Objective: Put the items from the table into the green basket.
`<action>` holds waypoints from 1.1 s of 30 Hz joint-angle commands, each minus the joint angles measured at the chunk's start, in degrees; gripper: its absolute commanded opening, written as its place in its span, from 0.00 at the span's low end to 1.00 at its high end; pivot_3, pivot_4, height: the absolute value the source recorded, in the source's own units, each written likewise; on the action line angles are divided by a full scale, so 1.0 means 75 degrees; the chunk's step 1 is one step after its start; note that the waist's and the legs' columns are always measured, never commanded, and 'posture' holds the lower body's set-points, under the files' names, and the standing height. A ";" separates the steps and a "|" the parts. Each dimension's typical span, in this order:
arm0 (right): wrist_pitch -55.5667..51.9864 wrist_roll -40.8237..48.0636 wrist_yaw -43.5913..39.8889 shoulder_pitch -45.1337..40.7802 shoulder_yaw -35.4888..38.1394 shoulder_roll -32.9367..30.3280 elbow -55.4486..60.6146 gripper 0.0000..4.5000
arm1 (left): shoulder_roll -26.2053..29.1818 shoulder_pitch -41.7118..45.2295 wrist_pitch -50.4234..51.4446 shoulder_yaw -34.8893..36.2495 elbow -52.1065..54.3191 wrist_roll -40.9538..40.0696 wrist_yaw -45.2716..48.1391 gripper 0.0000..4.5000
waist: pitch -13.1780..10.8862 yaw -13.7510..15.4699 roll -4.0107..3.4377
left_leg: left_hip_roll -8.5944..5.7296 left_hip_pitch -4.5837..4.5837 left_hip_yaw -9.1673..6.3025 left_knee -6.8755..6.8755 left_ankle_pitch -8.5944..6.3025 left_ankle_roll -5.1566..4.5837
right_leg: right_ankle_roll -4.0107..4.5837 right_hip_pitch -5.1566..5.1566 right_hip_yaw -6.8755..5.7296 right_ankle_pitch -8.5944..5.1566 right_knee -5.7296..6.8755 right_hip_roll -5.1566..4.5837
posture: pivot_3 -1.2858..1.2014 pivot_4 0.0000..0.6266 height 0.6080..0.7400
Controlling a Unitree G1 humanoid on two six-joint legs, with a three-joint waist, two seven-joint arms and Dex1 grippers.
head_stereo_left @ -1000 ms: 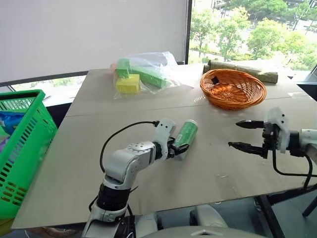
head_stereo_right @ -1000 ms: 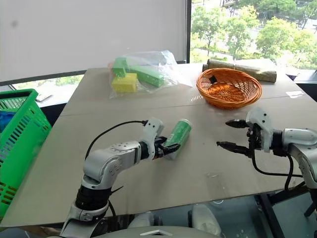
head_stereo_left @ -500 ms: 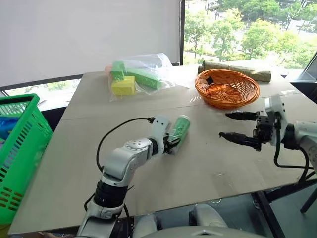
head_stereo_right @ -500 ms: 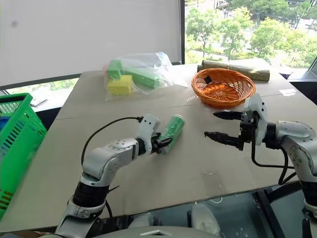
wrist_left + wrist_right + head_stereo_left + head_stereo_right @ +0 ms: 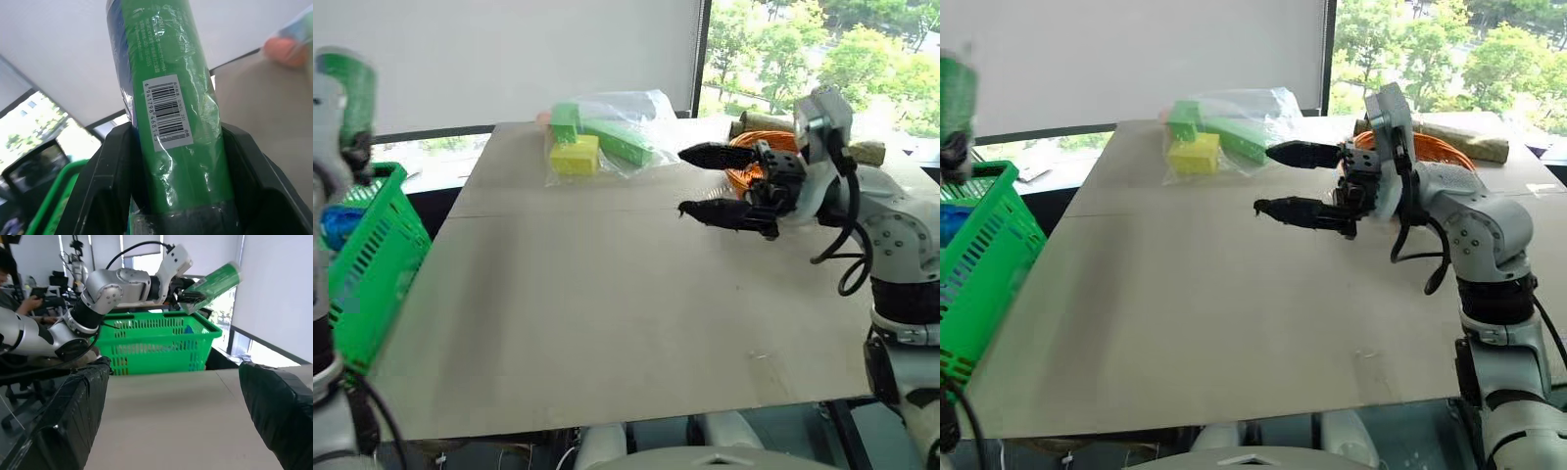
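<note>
Daylight from a window with trees beyond is seen behind a beige table (image 5: 607, 294) in the left eye view. A green basket (image 5: 372, 264) stands beside the table's left edge. Above the basket, at the picture's left edge, a green can (image 5: 347, 83) is held up by the left gripper (image 5: 352, 147). A clear bag of blocks (image 5: 602, 137) lies at the far side of the table, and an orange wicker basket (image 5: 749, 162) is partly hidden behind the right gripper (image 5: 700, 181), which is raised over the table with its fingers spread and nothing between them.

The right eye view gives the same scene: the can is blurred at the upper left, over the basket's rim.

From the left wrist view, the can is seen clamped between the two black fingers (image 5: 105, 181), barcode label facing the camera, with the basket's rim just below.

From the right wrist view, the left gripper is seen gripping the tilted can above the basket. A seated person (image 5: 22, 289) is visible behind.
</note>
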State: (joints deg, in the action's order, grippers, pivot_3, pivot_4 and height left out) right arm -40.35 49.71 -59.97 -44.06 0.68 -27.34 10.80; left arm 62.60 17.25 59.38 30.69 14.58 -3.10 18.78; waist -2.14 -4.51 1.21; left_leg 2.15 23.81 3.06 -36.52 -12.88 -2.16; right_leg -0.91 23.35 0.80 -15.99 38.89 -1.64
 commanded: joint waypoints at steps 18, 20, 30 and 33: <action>0.0640 -0.0826 0.0071 0.0308 0.0188 -0.0192 -0.0074 1.00 | -0.1472 -0.0845 -0.3293 0.1164 -0.0770 -0.0299 0.0459 0.99 | 0.0083 0.0439 0.0044 | 0.0016 0.0002 0.0043 0.0037 0.0015 0.0094 | 0.0030 0.0003 -0.0180 0.0017 0.0006 -0.0168 | 0.51 0.00 1.00; 0.0697 -0.1005 0.0080 0.0722 0.0216 -0.0372 -0.0202 1.00 | -0.2155 -0.0929 -0.3255 0.0628 0.0016 -0.1129 0.1106 0.99 | 0.0090 0.0464 0.0041 | 0.0017 0.0004 0.0043 0.0039 0.0015 0.0094 | 0.0031 0.0003 -0.0188 0.0016 0.0003 -0.0169 | 0.51 0.00 1.00; 0.3986 -0.3948 0.0667 0.3565 -0.0111 -0.0573 -0.2413 1.00 | -0.5311 -0.3536 -0.4845 -0.3296 0.1639 -0.1368 0.1345 0.99 | 0.0130 0.0291 -0.0026 | 0.0016 -0.0048 0.0099 0.0018 0.0026 0.0031 | 0.0023 -0.0050 -0.0177 0.0016 0.0004 -0.0164 | 0.49 0.00 1.00; 0.4346 -0.4098 0.0921 0.4141 0.0052 -0.0340 -0.2702 1.00 | -0.5530 -0.3918 -0.5517 -0.3848 0.0948 -0.0867 0.1216 0.99 | 0.0116 0.0251 -0.0046 | 0.0047 -0.0058 0.0100 0.0004 0.0026 0.0027 | 0.0027 -0.0051 -0.0166 0.0015 0.0011 -0.0094 | 0.48 0.00 1.00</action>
State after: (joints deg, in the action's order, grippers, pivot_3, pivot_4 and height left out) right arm -10.55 19.07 -54.22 -12.31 -0.44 -30.37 -10.45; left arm 21.09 -12.39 22.27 2.29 22.32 -11.50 28.69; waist -1.27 -2.63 0.86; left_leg 2.52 23.30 3.83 -36.52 -12.68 -1.96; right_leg -0.67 22.92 -0.34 -15.86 38.98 -2.12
